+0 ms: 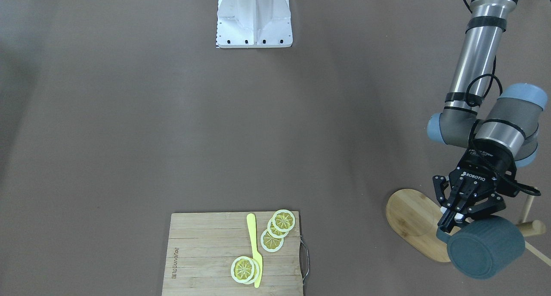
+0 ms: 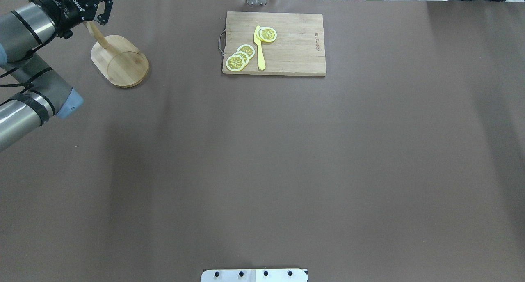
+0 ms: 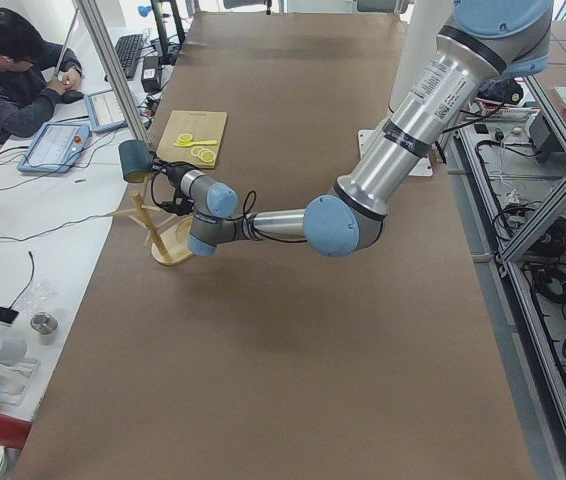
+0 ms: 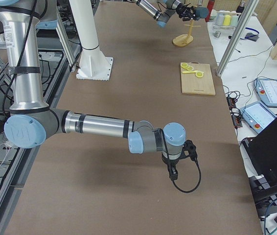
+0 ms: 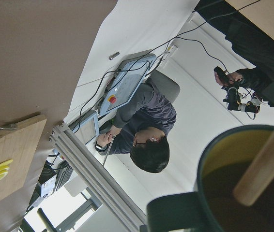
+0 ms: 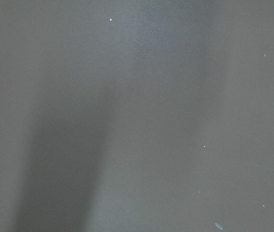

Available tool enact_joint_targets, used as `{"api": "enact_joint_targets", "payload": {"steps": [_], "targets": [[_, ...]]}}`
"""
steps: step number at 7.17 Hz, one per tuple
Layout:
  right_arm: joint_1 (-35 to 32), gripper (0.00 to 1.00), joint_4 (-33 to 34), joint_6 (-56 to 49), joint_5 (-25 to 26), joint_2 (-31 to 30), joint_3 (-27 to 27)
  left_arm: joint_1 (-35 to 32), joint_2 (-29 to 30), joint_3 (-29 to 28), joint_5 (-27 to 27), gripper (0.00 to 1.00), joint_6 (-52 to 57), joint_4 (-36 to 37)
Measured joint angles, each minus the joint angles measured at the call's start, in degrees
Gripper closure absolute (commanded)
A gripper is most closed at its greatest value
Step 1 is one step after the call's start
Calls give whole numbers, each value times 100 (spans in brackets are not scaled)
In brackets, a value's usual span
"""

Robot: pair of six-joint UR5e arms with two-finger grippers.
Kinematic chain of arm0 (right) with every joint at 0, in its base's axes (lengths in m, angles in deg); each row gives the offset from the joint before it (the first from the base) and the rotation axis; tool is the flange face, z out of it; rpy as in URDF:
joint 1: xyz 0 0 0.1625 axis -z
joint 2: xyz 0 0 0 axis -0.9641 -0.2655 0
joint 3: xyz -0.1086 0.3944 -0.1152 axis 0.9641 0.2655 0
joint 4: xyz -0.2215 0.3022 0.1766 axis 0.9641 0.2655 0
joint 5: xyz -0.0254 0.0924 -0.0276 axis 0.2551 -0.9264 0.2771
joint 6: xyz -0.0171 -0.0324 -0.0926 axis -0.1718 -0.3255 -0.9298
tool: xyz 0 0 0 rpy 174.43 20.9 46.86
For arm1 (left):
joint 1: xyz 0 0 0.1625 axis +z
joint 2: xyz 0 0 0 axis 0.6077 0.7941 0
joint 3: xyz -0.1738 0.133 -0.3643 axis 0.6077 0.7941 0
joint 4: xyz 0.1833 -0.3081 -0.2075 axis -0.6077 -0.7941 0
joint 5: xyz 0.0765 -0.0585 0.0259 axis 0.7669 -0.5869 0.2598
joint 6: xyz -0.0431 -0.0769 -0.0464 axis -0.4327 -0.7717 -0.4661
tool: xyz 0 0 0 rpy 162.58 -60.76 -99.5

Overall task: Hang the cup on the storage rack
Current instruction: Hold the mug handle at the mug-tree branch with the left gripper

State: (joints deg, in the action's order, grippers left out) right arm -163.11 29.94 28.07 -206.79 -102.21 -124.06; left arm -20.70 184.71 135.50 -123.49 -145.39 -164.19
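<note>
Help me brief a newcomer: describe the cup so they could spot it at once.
At one end of the brown table stands the bamboo storage rack. The left gripper holds the cup near its pegs: a dark slate-blue mug, yellowish inside, unlike the pale wooden rack.

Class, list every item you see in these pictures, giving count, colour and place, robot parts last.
storage rack: one, light bamboo, left end of table
cup: one, slate-blue, held aloft by the left pincer near the rack's pegs
cutting board: one, wooden, table's far edge
lemon slices: about five, yellow, on board
knife: one, yellow, on board
seated person: one, dark top, side desk
left pincer: one, black, shut on cup
right pincer: one, black, low over table; state unclear
</note>
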Motion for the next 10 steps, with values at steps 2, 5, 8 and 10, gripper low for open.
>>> {"api": "enact_joint_targets", "payload": {"steps": [2, 5, 8, 10], "targets": [[0, 0, 0, -6, 0, -3, -6, -1, -91, 3, -45, 100, 12, -8], [0, 0, 0, -7, 1, -9, -9, 29, -149, 231, -34, 100, -1, 1], [0, 0, 0, -1, 8, -9, -9, 168, -105, 639, 40, 100, 9, 300], [0, 0, 0, 0, 8, -9, -8, 372, -143, 716, 60, 100, 95, 329]]}}
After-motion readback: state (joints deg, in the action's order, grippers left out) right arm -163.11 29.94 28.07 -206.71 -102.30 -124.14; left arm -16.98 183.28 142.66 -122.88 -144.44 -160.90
